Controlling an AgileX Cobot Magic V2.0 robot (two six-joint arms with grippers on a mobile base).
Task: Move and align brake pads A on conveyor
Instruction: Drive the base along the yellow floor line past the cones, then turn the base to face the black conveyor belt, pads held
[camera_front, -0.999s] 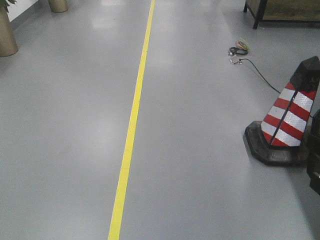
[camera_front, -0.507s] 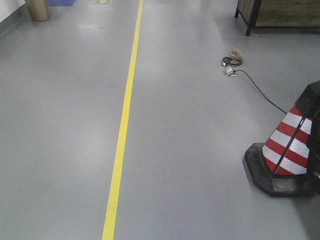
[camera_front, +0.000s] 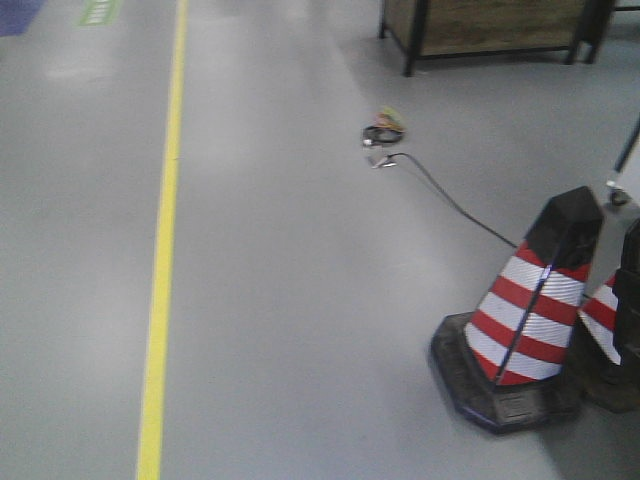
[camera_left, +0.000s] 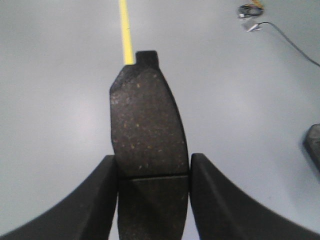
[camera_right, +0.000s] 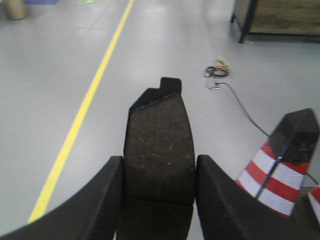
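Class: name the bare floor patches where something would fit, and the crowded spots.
Bare: grey floor between the yellow line and the cable, and left of the line. Crowded: lower right, around the striped cones. Left gripper and right gripper each hold a brake pad.

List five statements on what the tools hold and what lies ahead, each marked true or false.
The left tool is shut on a brake pad. True.
The right tool is empty. False: it grips a second brake pad.
A striped cone stands upright, right of the yellow line. True.
The conveyor is in view. False: only grey floor shows, no belt.
A cable lies on the floor beyond the cone. True.
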